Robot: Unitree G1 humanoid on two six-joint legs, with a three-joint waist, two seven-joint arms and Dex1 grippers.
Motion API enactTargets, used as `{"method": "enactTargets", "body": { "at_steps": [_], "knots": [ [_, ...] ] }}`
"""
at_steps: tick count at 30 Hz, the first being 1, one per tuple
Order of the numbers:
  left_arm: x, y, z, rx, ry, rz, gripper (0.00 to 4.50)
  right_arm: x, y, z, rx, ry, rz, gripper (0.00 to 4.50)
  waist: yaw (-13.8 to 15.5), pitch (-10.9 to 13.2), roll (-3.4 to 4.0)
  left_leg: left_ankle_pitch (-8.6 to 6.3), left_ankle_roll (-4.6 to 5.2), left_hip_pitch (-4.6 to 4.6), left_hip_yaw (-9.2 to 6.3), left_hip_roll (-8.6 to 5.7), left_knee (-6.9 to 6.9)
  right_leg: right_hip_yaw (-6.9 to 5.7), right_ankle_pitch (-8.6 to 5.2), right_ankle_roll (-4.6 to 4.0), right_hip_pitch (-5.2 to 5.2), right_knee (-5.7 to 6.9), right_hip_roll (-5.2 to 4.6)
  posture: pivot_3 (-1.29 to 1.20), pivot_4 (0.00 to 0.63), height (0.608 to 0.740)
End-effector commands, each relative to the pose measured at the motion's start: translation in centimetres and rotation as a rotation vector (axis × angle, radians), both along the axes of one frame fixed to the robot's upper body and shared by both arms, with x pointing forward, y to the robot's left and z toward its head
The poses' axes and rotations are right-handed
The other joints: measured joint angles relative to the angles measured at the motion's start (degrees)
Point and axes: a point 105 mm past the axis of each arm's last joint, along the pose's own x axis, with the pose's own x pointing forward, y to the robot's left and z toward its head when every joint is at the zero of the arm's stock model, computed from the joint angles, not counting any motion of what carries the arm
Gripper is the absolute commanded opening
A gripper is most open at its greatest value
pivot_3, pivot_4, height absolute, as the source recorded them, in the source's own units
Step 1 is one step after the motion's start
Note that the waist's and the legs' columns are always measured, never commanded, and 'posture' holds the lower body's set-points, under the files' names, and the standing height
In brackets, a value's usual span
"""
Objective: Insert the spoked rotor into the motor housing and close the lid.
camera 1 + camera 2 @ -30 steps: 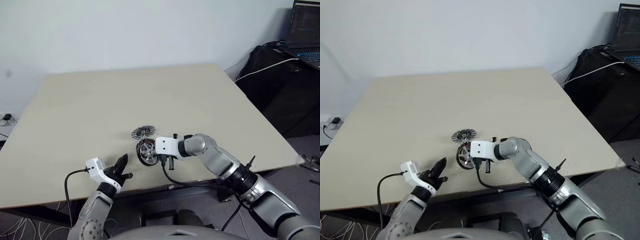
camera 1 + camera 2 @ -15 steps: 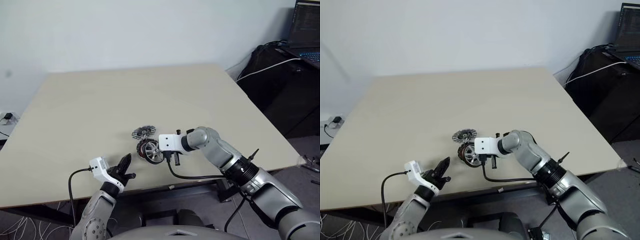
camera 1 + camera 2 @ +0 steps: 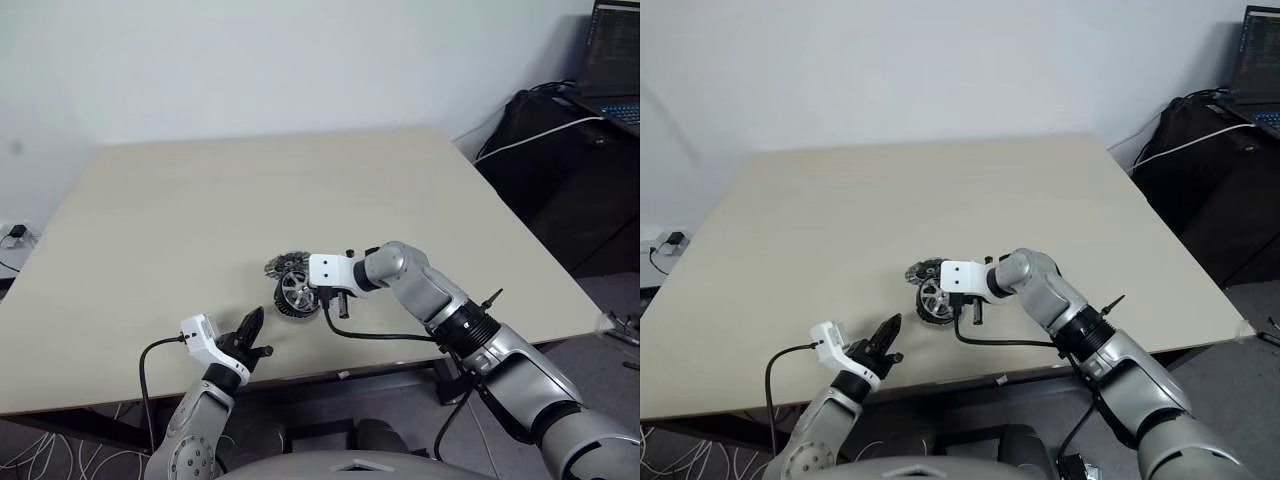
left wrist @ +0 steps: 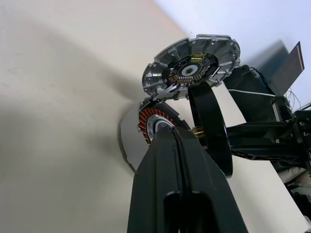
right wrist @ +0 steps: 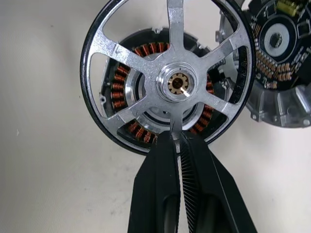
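Hanging tilted over the housing (image 5: 121, 87) near the table's (image 3: 200, 200) front edge, the rotor (image 5: 172, 77) is pinched by its rim in the right gripper (image 5: 181, 145), apparently for seating, while the left gripper (image 3: 250, 335) is kept closed and empty.

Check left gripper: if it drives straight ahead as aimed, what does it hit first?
Likely the spoked rotor that the right gripper holds over the motor housing; depth is unclear, so the housing could come first.
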Motion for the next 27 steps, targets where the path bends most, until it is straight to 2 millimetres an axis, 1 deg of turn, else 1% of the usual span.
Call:
{"method": "enactTargets", "body": {
  "at_steps": [1,12,14,15,19,23,25,27],
  "knots": [
    [0.2,-0.3,0.7,-0.005,-0.038,-0.006,0.00,1.1,0.4,1.5,0.019,-0.047,-0.006,0.04,-0.1,0.0,0.00,0.00,0.00,0.00,0.00,0.00,0.00,0.00,0.00,0.00,0.00,0.00,0.01,0.00,0.000,0.740],
    [0.1,-0.2,0.6,-0.011,-0.035,0.003,0.00,1.7,0.7,1.4,0.021,-0.052,-0.027,0.04,-0.1,0.0,0.01,0.00,0.00,0.00,0.00,0.00,0.00,0.00,0.01,0.00,-0.01,0.01,0.01,0.00,0.000,0.740],
    [0.1,-0.2,0.6,-0.012,-0.035,0.004,0.00,1.7,0.8,1.5,0.027,-0.050,-0.028,0.56,-0.1,0.0,0.02,0.00,0.00,0.00,0.00,0.00,0.00,0.00,0.01,0.00,-0.01,0.01,0.01,0.00,0.000,0.740],
    [0.1,-0.2,0.6,-0.013,-0.035,0.005,0.00,1.7,0.8,1.6,0.031,-0.053,-0.029,0.75,-0.1,0.0,0.02,0.00,0.00,0.00,0.00,0.00,0.00,0.00,0.01,0.00,-0.01,0.01,0.01,0.00,0.000,0.740],
    [0.1,-0.2,0.6,-0.014,-0.034,0.004,0.00,1.7,0.9,2.0,0.044,-0.063,-0.025,2.04,-0.1,0.0,0.02,0.00,0.00,0.00,0.00,0.00,0.00,0.00,0.01,0.00,-0.01,0.01,0.01,0.00,0.000,0.740],
    [0.1,-0.2,0.6,-0.014,-0.034,0.002,0.00,1.7,1.0,2.6,0.070,-0.069,-0.021,2.04,-0.1,0.0,0.02,0.00,0.00,0.00,0.00,0.00,0.00,0.00,0.01,0.00,-0.01,0.01,0.01,0.00,0.000,0.740],
    [0.1,-0.2,0.6,-0.015,-0.033,-0.001,0.00,1.8,1.1,3.6,0.119,-0.086,-0.028,2.04,-0.1,0.0,0.03,0.00,0.00,0.00,0.00,0.00,0.00,0.00,0.01,0.00,-0.02,0.01,0.01,0.00,0.000,0.740],
    [0.1,-0.2,0.6,-0.015,-0.034,-0.002,0.00,1.9,1.4,5.3,0.226,-0.093,-0.060,2.04,-0.1,0.0,0.03,0.00,0.00,-0.01,0.00,0.00,0.00,0.00,0.01,0.00,-0.02,0.01,0.01,0.00,0.000,0.740]
  ]
}}
